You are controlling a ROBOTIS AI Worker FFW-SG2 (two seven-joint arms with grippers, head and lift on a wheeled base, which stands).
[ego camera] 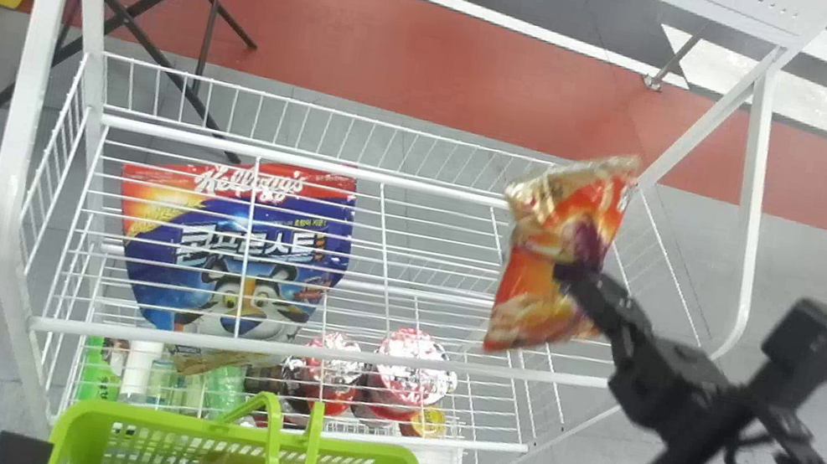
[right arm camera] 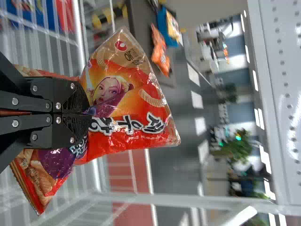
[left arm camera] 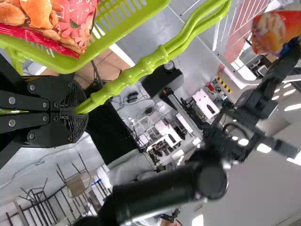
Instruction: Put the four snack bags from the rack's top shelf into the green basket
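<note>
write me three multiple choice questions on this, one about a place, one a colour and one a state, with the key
1. Where is the blue cereal bag?
A) on the floor
B) in the basket
C) in the rack

2. What colour is the rack?
A) white
B) black
C) yellow

3. How is the right gripper?
A) open
B) shut on an orange snack bag
C) shut on the basket's handle

Key:
1: C, as the head view shows it among the rack's wires.
2: A, as its posts and wires are white.
3: B, as its fingers pinch the bag in the right wrist view.
</note>
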